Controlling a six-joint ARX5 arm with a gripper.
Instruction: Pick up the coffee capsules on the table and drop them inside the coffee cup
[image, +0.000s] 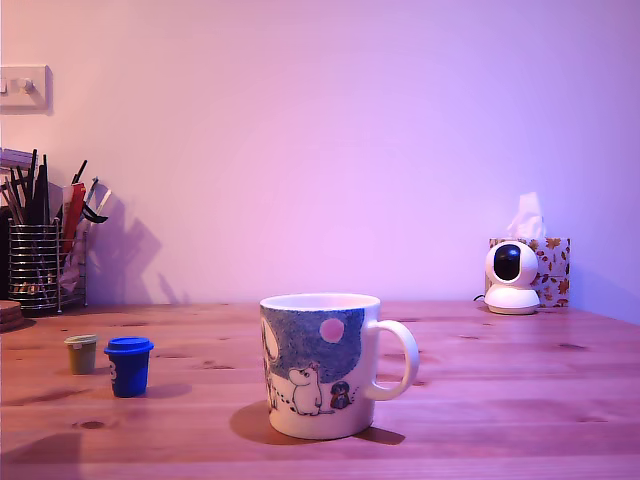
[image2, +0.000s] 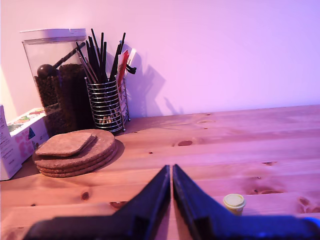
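I saw my gripper (image2: 171, 170) pinched together on nothing. The olive capsule (image: 81, 353) and blue capsule (image: 128, 365) stood at the mug's (image: 320, 365) nine o'clock.

A plain wall (image: 330, 130) in pinkish-violet light rises behind the knotty wooden table (image: 520, 390); a light switch (image: 24, 88) sits above the table's far edge.

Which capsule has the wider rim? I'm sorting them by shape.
The blue capsule, beside the smaller olive-green capsule with its pale top, on the exterior view's left.
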